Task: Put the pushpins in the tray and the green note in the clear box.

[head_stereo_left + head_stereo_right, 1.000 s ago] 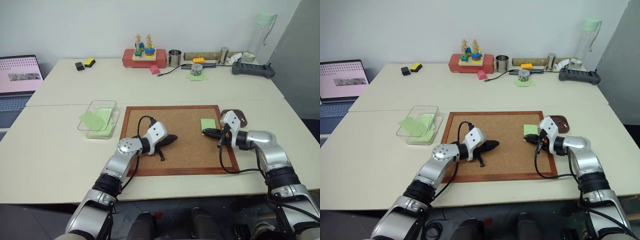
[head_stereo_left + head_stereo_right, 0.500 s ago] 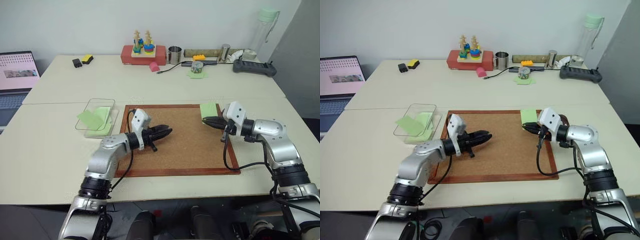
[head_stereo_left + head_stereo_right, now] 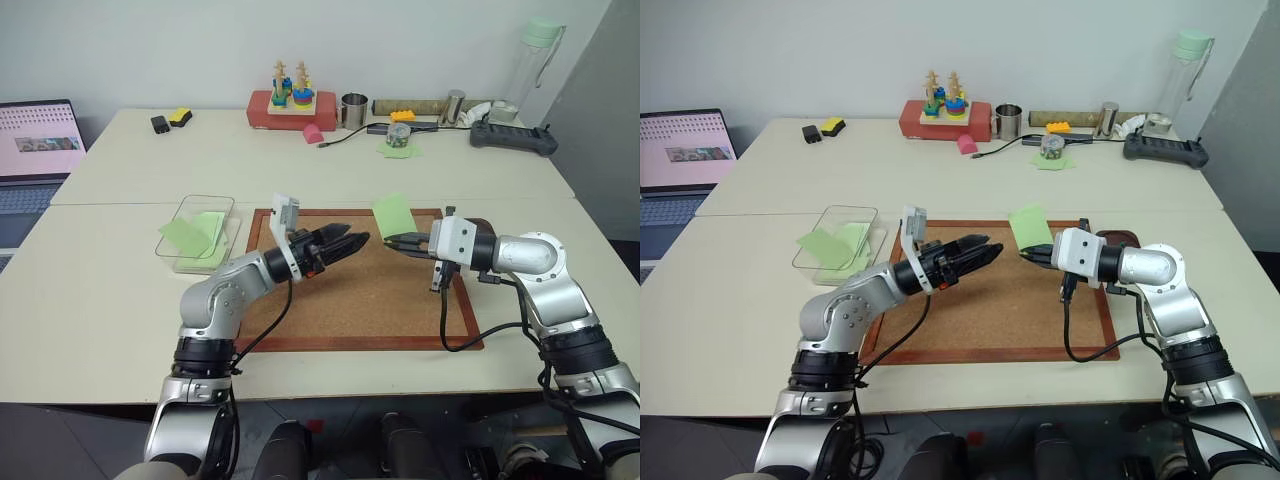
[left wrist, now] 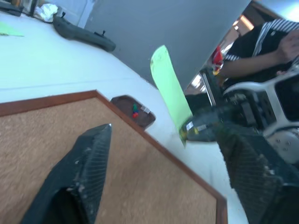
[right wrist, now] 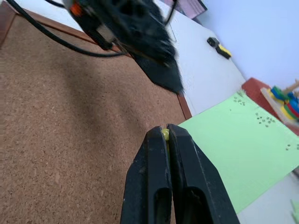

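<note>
The corkboard (image 3: pixel 360 290) lies at the middle of the near table (image 3: pixel 90 300), with the clear box (image 3: pixel 200 232) just off its left edge and the tray (image 3: pixel 1118 239), pushpins (image 4: pixel 135 111) in it, at its far right corner. Over the board my left gripper (image 3: pixel 352 241) and right gripper (image 3: pixel 392 241) face each other, close but apart; the green note (image 3: pixel 394 213) stands up from the right one. Along the far table's back edge sit a stacking toy (image 3: pixel 289 92), a cup (image 3: pixel 351 110) and a bottle (image 3: pixel 532 62); a laptop (image 3: pixel 38 140) lies beyond the left edge.
</note>
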`<state>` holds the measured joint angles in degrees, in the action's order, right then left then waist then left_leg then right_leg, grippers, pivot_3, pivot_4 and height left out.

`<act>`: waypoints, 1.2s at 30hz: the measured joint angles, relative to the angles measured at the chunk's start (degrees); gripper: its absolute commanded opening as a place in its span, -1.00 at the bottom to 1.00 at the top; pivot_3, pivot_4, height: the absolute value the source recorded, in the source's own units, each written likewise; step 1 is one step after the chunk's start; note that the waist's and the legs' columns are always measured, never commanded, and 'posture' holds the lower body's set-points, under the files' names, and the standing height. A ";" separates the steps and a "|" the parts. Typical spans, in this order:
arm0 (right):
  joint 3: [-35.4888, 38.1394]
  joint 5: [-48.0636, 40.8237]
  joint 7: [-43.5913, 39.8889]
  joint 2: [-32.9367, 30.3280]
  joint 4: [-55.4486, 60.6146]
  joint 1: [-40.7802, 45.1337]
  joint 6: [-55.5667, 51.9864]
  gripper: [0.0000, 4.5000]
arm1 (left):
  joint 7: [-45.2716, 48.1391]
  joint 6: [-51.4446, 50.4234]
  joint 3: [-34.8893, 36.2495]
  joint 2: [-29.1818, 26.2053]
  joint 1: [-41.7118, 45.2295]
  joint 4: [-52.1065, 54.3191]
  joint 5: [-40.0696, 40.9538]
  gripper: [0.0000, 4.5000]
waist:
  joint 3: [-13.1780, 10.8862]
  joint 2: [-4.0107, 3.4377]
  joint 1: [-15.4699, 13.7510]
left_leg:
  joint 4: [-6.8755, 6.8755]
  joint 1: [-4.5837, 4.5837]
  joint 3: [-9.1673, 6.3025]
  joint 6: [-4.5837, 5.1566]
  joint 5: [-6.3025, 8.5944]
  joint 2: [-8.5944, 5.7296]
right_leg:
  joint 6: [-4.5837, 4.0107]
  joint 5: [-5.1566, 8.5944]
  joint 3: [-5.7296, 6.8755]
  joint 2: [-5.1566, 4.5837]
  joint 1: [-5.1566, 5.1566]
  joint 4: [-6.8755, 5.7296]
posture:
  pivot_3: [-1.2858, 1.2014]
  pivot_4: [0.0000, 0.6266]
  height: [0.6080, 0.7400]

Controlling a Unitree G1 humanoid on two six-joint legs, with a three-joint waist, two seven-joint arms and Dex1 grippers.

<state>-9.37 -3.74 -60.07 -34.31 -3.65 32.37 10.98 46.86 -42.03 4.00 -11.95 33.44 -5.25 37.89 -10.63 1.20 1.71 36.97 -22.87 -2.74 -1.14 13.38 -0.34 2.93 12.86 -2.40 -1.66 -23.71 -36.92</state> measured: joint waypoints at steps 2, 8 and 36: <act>-0.83 0.40 -0.25 -0.38 0.54 0.02 1.05 -1.00 | 0.37 -0.07 -0.06 0.43 0.83 -0.05 0.40 0.74 | 0.00 0.00 0.03 | 0.00 0.00 0.00 0.00 0.00 0.00 | 0.00 0.00 0.00 0.00 0.00 0.00 | 0.03 -0.52 1.00; -2.77 2.50 -0.71 -0.77 1.12 0.16 4.36 -1.00 | 2.34 0.63 -2.52 0.92 1.19 -1.79 -0.28 0.74 | 0.00 0.00 0.08 | 0.00 0.02 0.01 0.00 0.00 0.00 | -0.01 0.00 -0.01 0.01 0.00 -0.01 | 0.03 -0.52 1.00; -4.82 5.01 0.14 -1.03 -0.65 0.16 12.28 -1.00 | 5.09 4.21 -6.44 0.85 0.80 -2.56 -3.30 -0.95 | 0.00 0.00 0.05 | 0.01 0.03 0.00 0.00 0.00 0.00 | -0.15 -0.08 -0.02 0.00 0.00 -0.03 | 0.03 -0.52 1.00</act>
<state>-14.19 1.27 -59.93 -35.34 -4.30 32.53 23.25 51.95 -37.82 -2.44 -11.10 34.23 -7.81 34.59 -10.64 1.20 1.76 36.97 -22.84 -2.74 -1.14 13.37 -0.34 2.78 12.78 -2.42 -1.65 -23.71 -36.95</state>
